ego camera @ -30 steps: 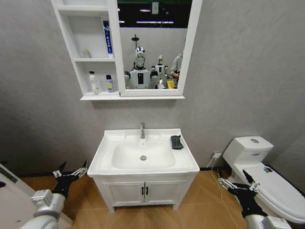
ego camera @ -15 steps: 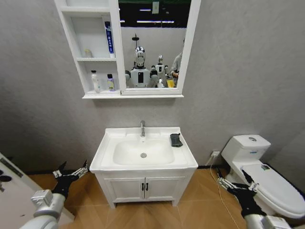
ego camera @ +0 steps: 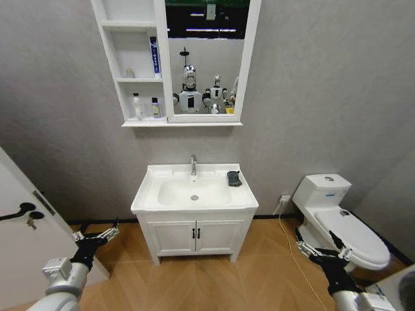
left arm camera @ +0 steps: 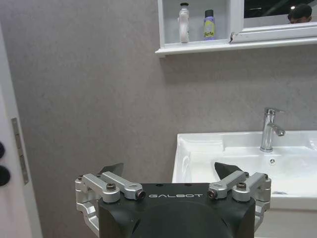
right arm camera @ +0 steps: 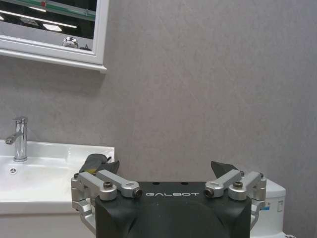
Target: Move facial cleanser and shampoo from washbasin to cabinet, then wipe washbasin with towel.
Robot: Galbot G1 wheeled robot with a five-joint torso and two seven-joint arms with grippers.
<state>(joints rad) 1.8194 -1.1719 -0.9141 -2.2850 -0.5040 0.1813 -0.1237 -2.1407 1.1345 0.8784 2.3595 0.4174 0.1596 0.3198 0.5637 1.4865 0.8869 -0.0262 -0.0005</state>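
**Inspector:** White wall-mounted cabinet, white ceramic washbasin?
**Assistant:** Both above and ahead of the jaws. Small dark folded towel on the basin's right rim.
**Inspector:** Jaws?
**Assistant:** Left gripper, right gripper: low, apart, empty.

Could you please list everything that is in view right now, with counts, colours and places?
washbasin: one, white, on the vanity against the grey wall.
tap: one, chrome, at the basin's back edge.
towel: one, dark, on the basin top's right rear corner.
cabinet: one, white, on the wall above the basin, with a mirror panel on its right.
bottles: two, one white and one purple with a dark cap, on the lowest shelf.
tube: one, blue and white, upright on the middle shelf.
vanity: one, white, two doors, under the basin.
toilet: one, white, right of the vanity.
door: one, white, far left.
left gripper: open, low at left.
right gripper: open, low at right.
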